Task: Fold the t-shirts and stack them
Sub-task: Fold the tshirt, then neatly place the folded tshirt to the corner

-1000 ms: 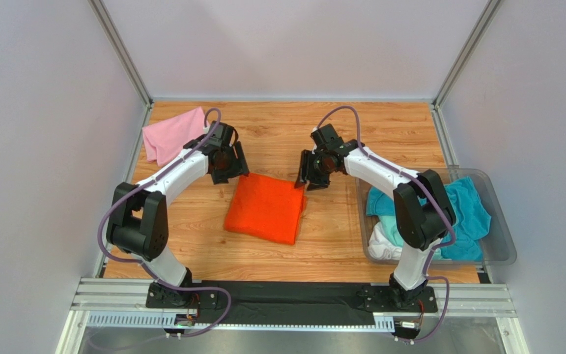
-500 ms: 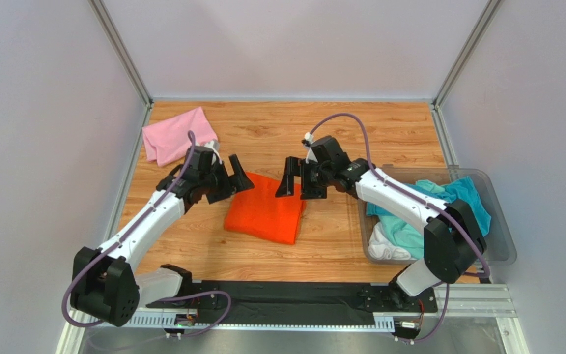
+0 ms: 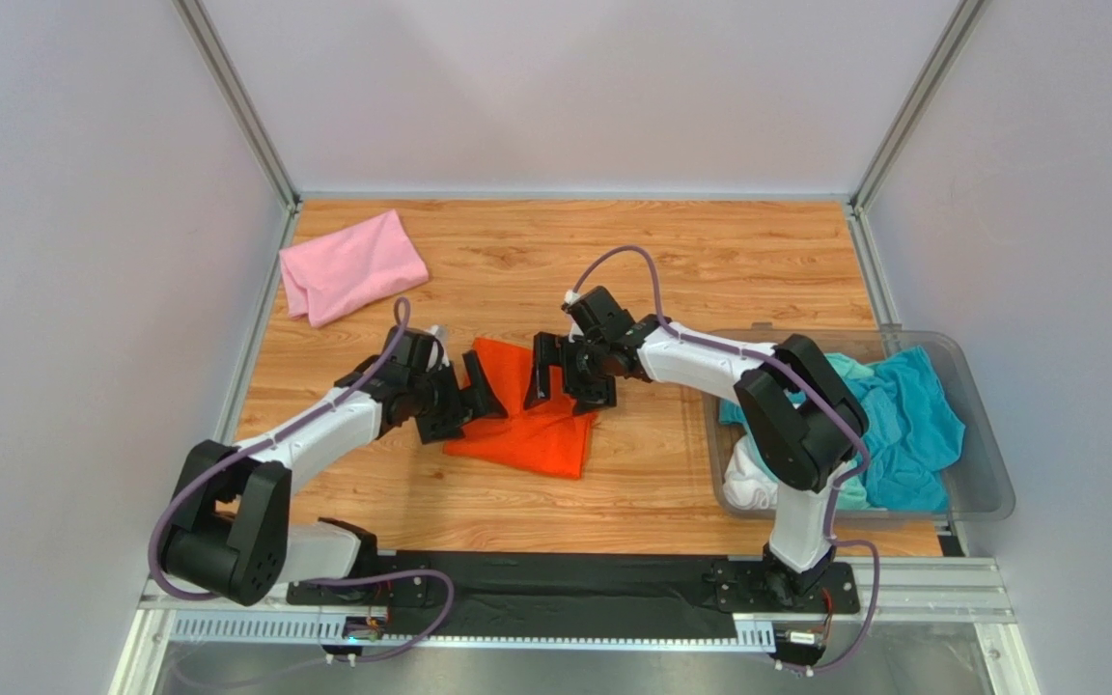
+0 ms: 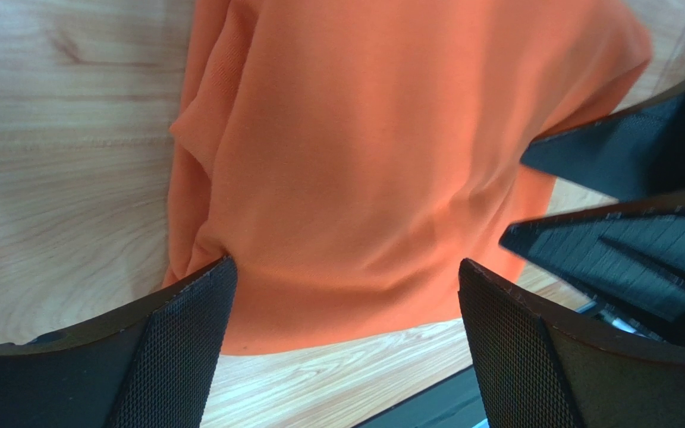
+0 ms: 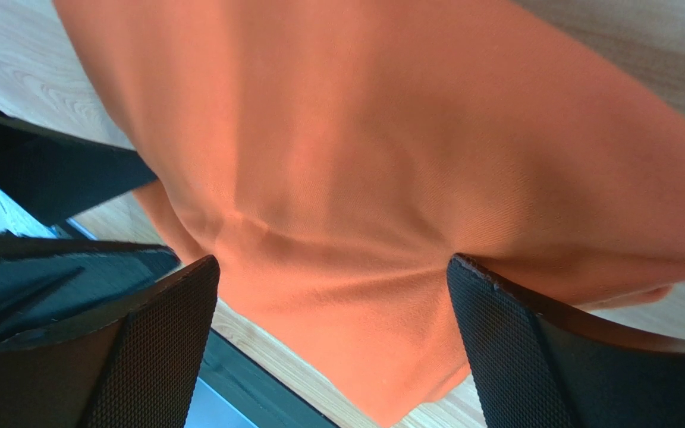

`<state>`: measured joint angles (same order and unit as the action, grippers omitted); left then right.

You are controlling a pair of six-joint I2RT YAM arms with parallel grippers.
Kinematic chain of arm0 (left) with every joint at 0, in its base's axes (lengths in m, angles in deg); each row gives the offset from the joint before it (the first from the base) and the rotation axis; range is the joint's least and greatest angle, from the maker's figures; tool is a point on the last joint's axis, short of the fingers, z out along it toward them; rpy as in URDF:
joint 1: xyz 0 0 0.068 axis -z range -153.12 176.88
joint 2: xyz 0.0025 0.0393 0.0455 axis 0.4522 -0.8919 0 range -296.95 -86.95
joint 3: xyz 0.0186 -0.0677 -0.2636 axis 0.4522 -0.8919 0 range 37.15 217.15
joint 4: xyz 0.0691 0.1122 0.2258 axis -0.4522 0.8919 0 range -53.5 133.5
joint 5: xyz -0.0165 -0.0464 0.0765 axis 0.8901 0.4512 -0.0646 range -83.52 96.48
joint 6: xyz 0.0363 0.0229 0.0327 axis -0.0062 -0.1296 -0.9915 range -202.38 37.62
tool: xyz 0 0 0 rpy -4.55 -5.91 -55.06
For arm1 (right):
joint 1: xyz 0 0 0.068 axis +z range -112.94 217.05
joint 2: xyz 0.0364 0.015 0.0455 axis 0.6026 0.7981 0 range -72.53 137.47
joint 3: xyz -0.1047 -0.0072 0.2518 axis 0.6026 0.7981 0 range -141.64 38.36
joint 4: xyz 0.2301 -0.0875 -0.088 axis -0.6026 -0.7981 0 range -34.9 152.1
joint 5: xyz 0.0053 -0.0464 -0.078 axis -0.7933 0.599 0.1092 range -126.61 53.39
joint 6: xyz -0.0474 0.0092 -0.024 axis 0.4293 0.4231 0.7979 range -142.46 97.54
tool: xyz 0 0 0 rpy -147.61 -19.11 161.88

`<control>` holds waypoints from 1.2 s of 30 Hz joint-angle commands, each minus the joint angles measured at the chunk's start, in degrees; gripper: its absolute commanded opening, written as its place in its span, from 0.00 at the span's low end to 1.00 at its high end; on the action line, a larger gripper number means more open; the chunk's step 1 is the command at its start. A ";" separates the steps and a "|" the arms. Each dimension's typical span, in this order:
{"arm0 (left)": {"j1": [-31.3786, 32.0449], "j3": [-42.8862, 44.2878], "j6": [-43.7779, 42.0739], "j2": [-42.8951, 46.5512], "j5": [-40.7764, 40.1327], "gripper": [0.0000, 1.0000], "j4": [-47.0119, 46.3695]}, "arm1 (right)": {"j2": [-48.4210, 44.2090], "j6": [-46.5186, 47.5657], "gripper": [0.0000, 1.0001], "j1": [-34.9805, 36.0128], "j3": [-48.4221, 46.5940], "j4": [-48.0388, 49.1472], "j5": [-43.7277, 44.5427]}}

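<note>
Top external: left pincer [image 3: 466, 406] and right pincer [image 3: 561, 387] gape empty over skewed orange t-shirt [image 3: 533, 443].

Count of shirts, bins and hands
The table [image 3: 693, 261] carries one orange shirt [image 3: 526, 432] and one pink shirt [image 3: 352, 268]. One bin [image 3: 985, 493] holds heaped shirts [image 3: 913, 413], too tangled to count. There are two hands, the left hand [image 3: 463, 406] and the right hand [image 3: 559, 384].

Folded orange shirt [image 3: 548, 432] mid surface [image 3: 548, 261]. Left pincer [image 3: 463, 403] over its left edge and right pincer [image 3: 556, 380] over its far edge, both spread wide. Pink shirt [image 3: 352, 265] well up-left of it. Bin [image 3: 993, 471] to its right holds teal shirt [image 3: 913, 413].
</note>
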<state>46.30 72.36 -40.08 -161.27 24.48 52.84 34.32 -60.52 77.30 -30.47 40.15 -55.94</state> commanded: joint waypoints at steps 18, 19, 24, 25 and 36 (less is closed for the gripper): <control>4.40 2.50 0.41 29.86 -21.04 1.00 18.91 | -37.92 2.66 1.00 3.69 11.23 -9.34 18.01; 4.22 2.59 0.93 29.16 -22.21 1.00 18.82 | -42.20 1.86 1.00 3.61 13.01 -9.16 18.36; 2.12 3.64 -2.22 19.06 -21.06 1.00 11.70 | -53.56 1.67 1.00 3.70 21.53 -9.16 19.07; 1.94 4.52 -3.01 14.60 -22.29 1.00 11.61 | -54.63 1.68 1.00 3.70 22.42 -9.24 18.81; 1.06 13.58 -5.56 -8.19 -21.61 0.95 10.65 | -57.54 4.13 1.00 3.70 25.86 -10.56 16.70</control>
<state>47.48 84.05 -43.77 -166.65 2.82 65.17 -23.21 -57.88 81.02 -4.97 28.82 -38.85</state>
